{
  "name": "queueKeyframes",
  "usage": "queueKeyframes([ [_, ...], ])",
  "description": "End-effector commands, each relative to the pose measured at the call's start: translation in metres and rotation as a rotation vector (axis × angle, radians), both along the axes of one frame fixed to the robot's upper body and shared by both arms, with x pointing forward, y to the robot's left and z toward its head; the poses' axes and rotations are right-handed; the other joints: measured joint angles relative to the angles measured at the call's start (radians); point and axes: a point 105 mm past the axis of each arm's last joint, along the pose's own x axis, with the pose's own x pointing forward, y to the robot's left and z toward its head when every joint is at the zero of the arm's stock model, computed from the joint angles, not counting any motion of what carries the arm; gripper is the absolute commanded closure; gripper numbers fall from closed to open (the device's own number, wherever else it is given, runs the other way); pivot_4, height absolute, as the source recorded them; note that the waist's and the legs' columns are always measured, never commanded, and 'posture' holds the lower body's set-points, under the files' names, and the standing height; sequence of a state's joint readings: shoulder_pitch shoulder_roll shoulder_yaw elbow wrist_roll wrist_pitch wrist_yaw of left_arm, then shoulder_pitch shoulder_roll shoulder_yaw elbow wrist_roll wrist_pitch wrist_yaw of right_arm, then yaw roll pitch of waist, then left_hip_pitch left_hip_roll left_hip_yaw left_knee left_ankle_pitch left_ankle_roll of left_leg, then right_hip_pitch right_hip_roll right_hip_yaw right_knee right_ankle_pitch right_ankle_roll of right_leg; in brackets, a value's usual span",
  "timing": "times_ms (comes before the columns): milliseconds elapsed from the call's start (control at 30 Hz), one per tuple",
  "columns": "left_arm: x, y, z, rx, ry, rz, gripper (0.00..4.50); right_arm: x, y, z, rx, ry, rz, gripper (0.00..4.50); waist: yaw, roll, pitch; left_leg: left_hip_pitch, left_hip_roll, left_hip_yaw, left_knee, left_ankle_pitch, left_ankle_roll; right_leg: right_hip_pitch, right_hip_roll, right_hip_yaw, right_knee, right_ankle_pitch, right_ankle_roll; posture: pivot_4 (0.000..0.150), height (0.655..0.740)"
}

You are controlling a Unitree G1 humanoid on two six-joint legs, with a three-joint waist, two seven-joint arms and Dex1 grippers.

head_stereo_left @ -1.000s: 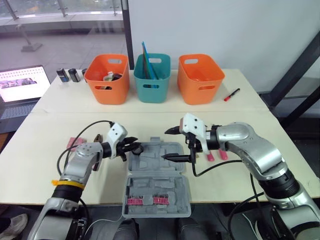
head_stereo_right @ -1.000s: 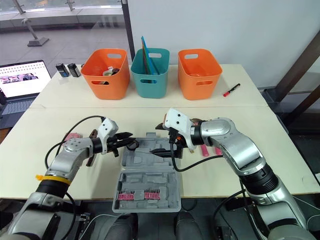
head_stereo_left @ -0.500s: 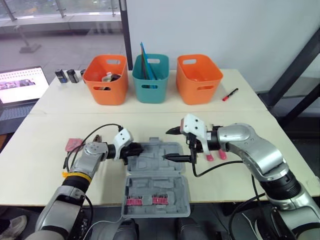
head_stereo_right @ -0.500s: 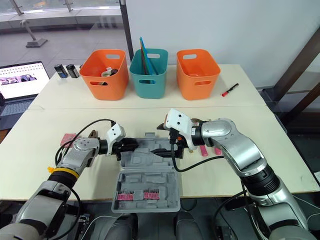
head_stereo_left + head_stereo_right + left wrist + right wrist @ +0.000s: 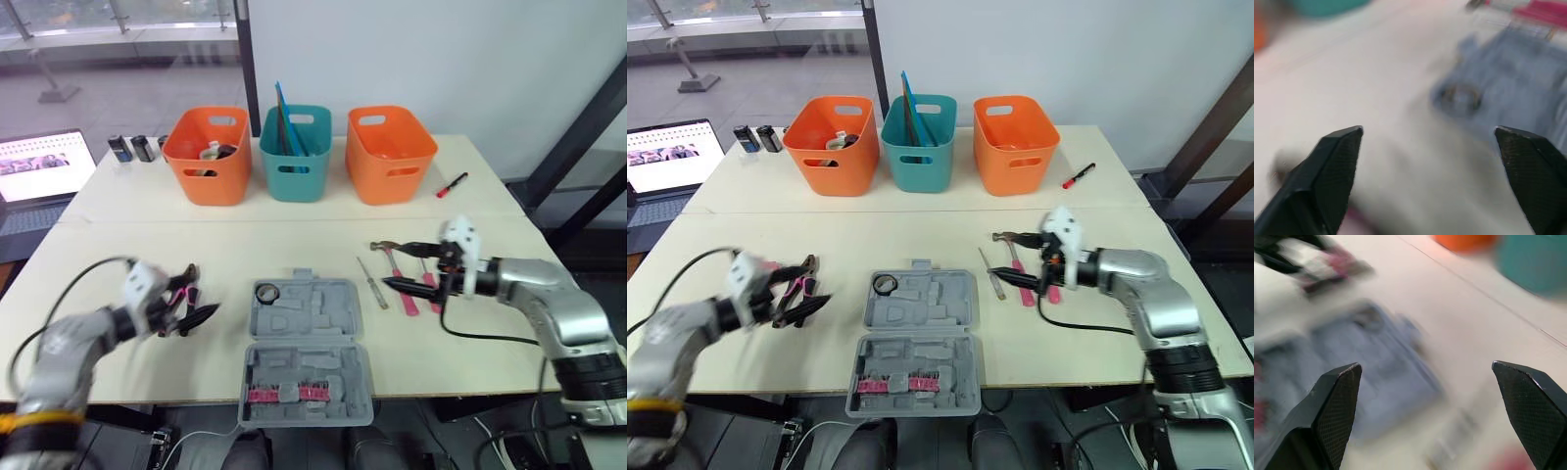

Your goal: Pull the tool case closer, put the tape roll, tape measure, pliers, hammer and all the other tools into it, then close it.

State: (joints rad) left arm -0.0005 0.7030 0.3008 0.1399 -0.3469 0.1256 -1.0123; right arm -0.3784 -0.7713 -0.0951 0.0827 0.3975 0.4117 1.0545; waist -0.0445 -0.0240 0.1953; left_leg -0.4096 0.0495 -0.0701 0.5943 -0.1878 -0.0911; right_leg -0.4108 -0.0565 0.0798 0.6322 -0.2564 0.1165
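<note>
The grey tool case point(image 5: 315, 315) lies open at the table's front middle. A black tape roll point(image 5: 266, 292) rests in its far left corner and appears as a blurred ring point(image 5: 1457, 98) in the left wrist view. My left gripper point(image 5: 196, 299) is open, well left of the case, right by the pink-handled pliers point(image 5: 795, 286) on the table. My right gripper point(image 5: 402, 266) is open too, hovering right of the case over the pink-handled hammer point(image 5: 387, 249) and a slim metal tool point(image 5: 372, 282). Neither gripper holds anything.
Along the back stand an orange bin point(image 5: 208, 155), a teal bin point(image 5: 297, 152) and another orange bin point(image 5: 392, 154). A red marker point(image 5: 453, 185) lies at the back right. A laptop point(image 5: 44, 166) and small dark objects point(image 5: 132, 147) sit at the far left.
My left gripper opened, left the tape roll in the case and swung away to the left. My right arm pulled back from the case to the tools on the right.
</note>
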Motion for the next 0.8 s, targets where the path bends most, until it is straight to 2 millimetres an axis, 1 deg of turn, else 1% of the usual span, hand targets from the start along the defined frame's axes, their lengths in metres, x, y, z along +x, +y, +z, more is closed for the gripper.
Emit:
queueKeyframes([
  [33, -0.027, 0.048, 0.024, 0.007, -0.116, 0.206, 0.08, -0.005, -0.053, -0.004, -0.042, -0.048, -0.117, 0.0, 0.001, 0.0, 0.0, 0.0, 0.0, 0.0, 0.0, 0.0, 0.0, 0.0, 0.0, 0.0, 0.0, 0.0, 0.0, 0.15, 0.7364],
  [67, -0.035, 0.054, 0.025, -0.016, -0.141, 0.235, 0.08, -0.007, -0.063, -0.01, -0.055, -0.036, -0.134, 0.0, 0.001, 0.0, 0.0, 0.0, 0.0, 0.0, 0.0, 0.0, 0.0, 0.0, 0.0, 0.0, 0.0, 0.0, 0.0, 0.15, 0.7364],
  [100, -0.046, 0.066, 0.021, -0.056, -0.149, 0.301, 0.08, -0.011, -0.075, -0.019, -0.076, -0.022, -0.161, 0.0, 0.002, 0.0, 0.0, 0.001, 0.0, 0.0, 0.001, 0.0, 0.0, 0.0, 0.0, 0.0, 0.0, 0.0, -0.001, 0.15, 0.7364],
  [133, -0.058, 0.075, 0.013, -0.07, -0.144, 0.348, 0.08, -0.013, -0.085, -0.024, -0.079, -0.02, -0.193, 0.0, 0.001, 0.001, 0.0, 0.001, 0.0, 0.001, 0.001, 0.0, 0.0, 0.0, -0.001, 0.0, 0.0, 0.0, -0.001, 0.15, 0.7364],
  [167, -0.074, 0.09, 0.005, -0.097, -0.137, 0.436, 0.08, -0.015, -0.097, -0.028, -0.075, -0.028, -0.238, 0.0, 0.0, 0.001, 0.0, 0.001, 0.0, 0.002, 0.002, 0.0, 0.0, 0.0, -0.002, 0.0, -0.001, 0.0, -0.001, 0.15, 0.7364],
  [200, -0.088, 0.101, -0.002, -0.101, -0.125, 0.495, 0.08, -0.018, -0.107, -0.033, -0.082, -0.032, -0.271, 0.0, -0.001, 0.001, 0.0, 0.002, 0.0, 0.004, 0.002, 0.0, 0.0, 0.0, -0.002, 0.0, -0.001, 0.0, -0.001, 0.15, 0.7364],
  [267, -0.104, 0.111, -0.009, -0.098, -0.113, 0.557, 0.08, -0.023, -0.118, -0.041, -0.089, -0.033, -0.304, 0.0, -0.005, 0.0, -0.001, 0.001, 0.0, 0.006, 0.002, -0.001, 0.0, 0.0, -0.004, 0.001, -0.002, 0.0, -0.001, 0.15, 0.7364],
  [367, -0.12, 0.117, -0.017, -0.077, -0.076, 0.587, 0.08, -0.032, -0.126, -0.054, -0.089, -0.006, -0.322, 0.0, -0.01, -0.001, -0.001, 0.001, 0.0, 0.007, 0.002, -0.002, 0.003, -0.001, -0.004, 0.002, -0.003, 0.0, -0.001, 0.15, 0.7364],
  [400, -0.122, 0.117, -0.018, -0.073, -0.068, 0.585, 0.08, -0.034, -0.126, -0.058, -0.098, 0.008, -0.316, 0.0, -0.01, -0.001, -0.001, 0.001, 0.0, 0.006, 0.002, -0.002, 0.003, -0.001, -0.004, 0.002, -0.002, 0.0, -0.001, 0.15, 0.7364],
  [467, -0.119, 0.117, -0.014, -0.073, -0.077, 0.582, 0.08, -0.027, -0.113, -0.051, -0.064, -0.002, -0.279, 0.0, -0.012, 0.0, -0.001, 0.001, 0.0, 0.006, 0.002, -0.003, 0.003, -0.001, -0.004, 0.002, -0.002, 0.0, -0.001, 0.15, 0.7364],
  [600, -0.11, 0.107, -0.009, -0.05, -0.098, 0.547, 0.08, -0.018, -0.084, -0.039, -0.043, -0.004, -0.169, 0.0, -0.024, -0.001, -0.001, 0.001, 0.0, 0.007, 0.003, -0.003, 0.003, -0.001, -0.005, 0.002, -0.003, 0.0, -0.001, 0.15, 0.7364],
  [633, -0.105, 0.1, -0.005, -0.054, -0.116, 0.541, 0.08, -0.019, -0.069, -0.035, -0.035, 0.025, -0.101, 0.0, -0.025, -0.001, -0.001, 0.001, 0.0, 0.007, 0.003, -0.003, 0.003, -0.001, -0.005, 0.002, -0.003, 0.0, -0.001, 0.15, 0.7364],
  [667, -0.102, 0.095, -0.003, -0.06, -0.128, 0.539, 0.08, -0.02, -0.059, -0.033, -0.03, 0.049, -0.053, 0.0, -0.025, -0.001, -0.001, 0.001, 0.0, 0.008, 0.003, -0.003, 0.003, -0.001, -0.005, 0.002, -0.002, 0.001, -0.002, 0.15, 0.7364],
  [800, -0.071, 0.063, 0.009, -0.062, -0.152, 0.595, 0.08, -0.02, 0.015, 0.003, 0.014, 0.07, 0.202, 0.0, -0.026, 0.001, -0.001, 0.001, 0.0, 0.008, 0.001, -0.003, 0.003, -0.002, -0.005, 0.003, -0.001, 0.001, -0.001, 0.15, 0.7364],
])
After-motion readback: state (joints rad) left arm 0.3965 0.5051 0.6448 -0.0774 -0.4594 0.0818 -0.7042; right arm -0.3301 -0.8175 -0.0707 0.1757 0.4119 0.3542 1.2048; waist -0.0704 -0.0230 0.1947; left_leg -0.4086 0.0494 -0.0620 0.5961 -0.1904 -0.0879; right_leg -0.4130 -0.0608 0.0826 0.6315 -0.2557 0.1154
